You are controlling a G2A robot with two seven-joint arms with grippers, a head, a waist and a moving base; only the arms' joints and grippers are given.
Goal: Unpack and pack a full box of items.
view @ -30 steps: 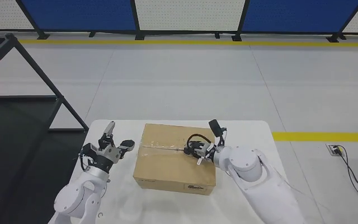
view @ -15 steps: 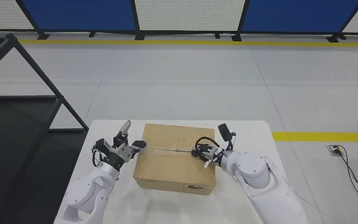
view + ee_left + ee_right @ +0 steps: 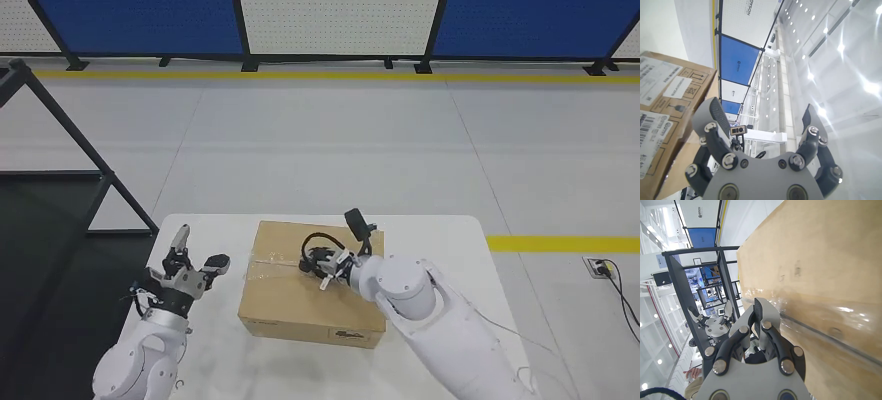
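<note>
Right pincer [image 3: 318, 270], clenched empty, has slid along the box [image 3: 300, 305] top; its wrist view reveals glossy tape [image 3: 829, 311] beside it. Left pincer [image 3: 198, 255], released, has backed off the box's side.

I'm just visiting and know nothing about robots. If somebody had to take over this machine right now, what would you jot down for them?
The left end effector is open and empty, beside the box. The right end effector is shut, its tip at the taped seam on the box's top. The box sits in the middle of the table, flaps closed.
Done: nothing unpacked.
Left: open it, unpack, repack.
</note>
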